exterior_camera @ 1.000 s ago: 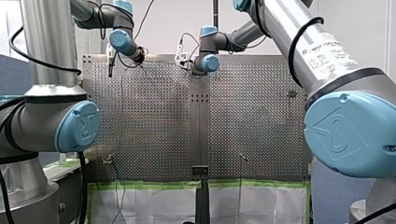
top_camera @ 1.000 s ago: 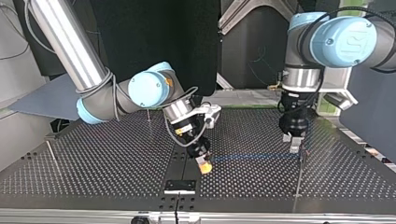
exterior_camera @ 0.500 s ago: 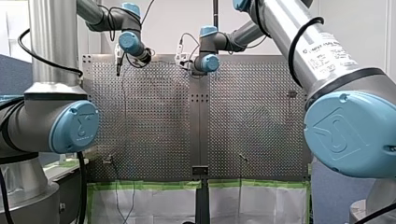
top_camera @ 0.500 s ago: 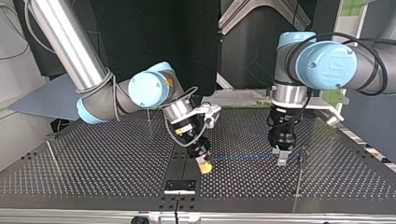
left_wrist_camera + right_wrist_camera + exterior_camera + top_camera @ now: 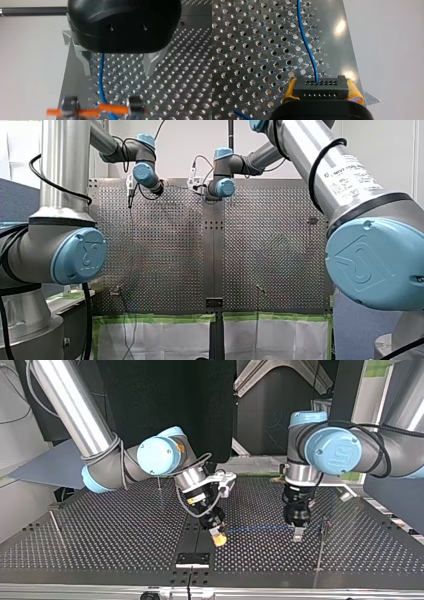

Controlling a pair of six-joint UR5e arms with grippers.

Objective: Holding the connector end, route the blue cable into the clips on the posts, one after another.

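The thin blue cable (image 5: 305, 42) ends in a black connector (image 5: 321, 85). My right claw (image 5: 322, 91) clamps it; the cable runs between the spread fingers of my left claw (image 5: 118, 70).

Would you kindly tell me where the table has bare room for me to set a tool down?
Bare: the table between the thin post and my right gripper, in the top view. Crowded: the middle, where the blue cable spans to my left gripper.

Silver arms (image 5: 300, 145) with pale blue joint caps (image 5: 372, 265); black cables (image 5: 310, 180) loop alongside; the left gripper (image 5: 118, 71) is black with metal fingers (image 5: 85, 62); the right gripper (image 5: 321, 86) has yellow pads (image 5: 354, 93).
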